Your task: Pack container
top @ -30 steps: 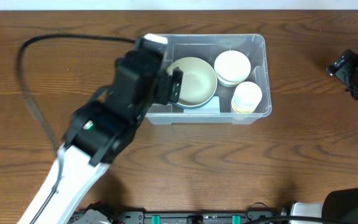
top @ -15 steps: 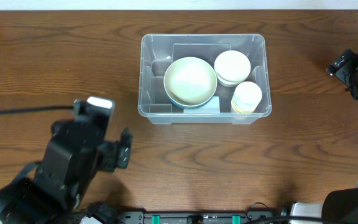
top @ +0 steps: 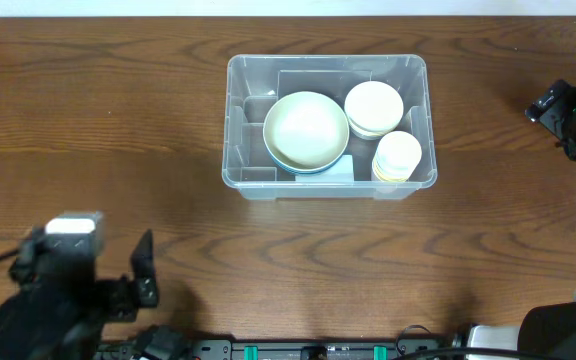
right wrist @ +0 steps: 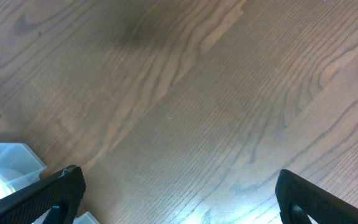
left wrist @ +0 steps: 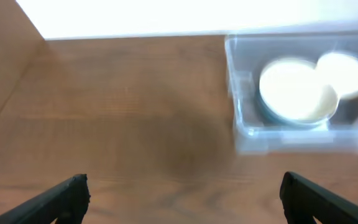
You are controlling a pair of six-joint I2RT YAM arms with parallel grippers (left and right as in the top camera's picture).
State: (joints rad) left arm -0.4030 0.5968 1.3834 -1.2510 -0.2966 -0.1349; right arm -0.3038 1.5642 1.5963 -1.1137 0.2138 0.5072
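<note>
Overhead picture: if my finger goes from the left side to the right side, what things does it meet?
The left gripper → the container, with the big bowl and then the small bowl inside it → the right gripper.

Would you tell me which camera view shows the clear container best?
The overhead view: the container sits whole and sharp, all four walls visible. The left wrist view shows it blurred and cropped on the right; the right wrist view catches only one corner.
</note>
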